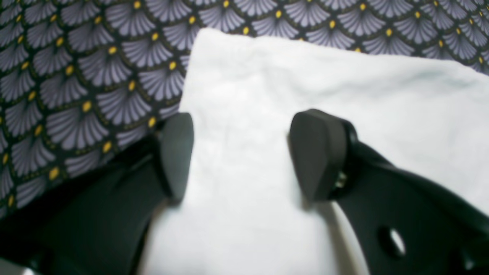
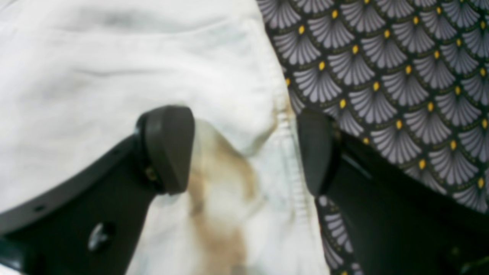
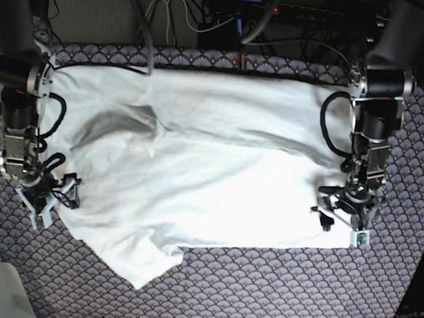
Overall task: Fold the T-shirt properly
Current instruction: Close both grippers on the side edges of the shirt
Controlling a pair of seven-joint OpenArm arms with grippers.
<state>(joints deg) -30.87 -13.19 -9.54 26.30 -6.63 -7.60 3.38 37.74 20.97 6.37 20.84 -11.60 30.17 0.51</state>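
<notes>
A robotics lab bench — patterned tablecloth (image 3: 261, 286), tangled cables (image 3: 200, 16) behind, two mounted arms.

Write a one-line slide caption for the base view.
Two arms poised at opposite edges of a spread white T-shirt on a patterned tablecloth, left gripper and right gripper both open.

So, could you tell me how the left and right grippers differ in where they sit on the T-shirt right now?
The left gripper straddles plain, unmarked cloth near a corner of the T-shirt; the right gripper straddles a stitched hem with brownish staining. In the base view, the left gripper sits at the shirt's right edge, the right gripper at its left edge. Both are open, low over the cloth, gripping nothing, on the patterned tablecloth.
</notes>
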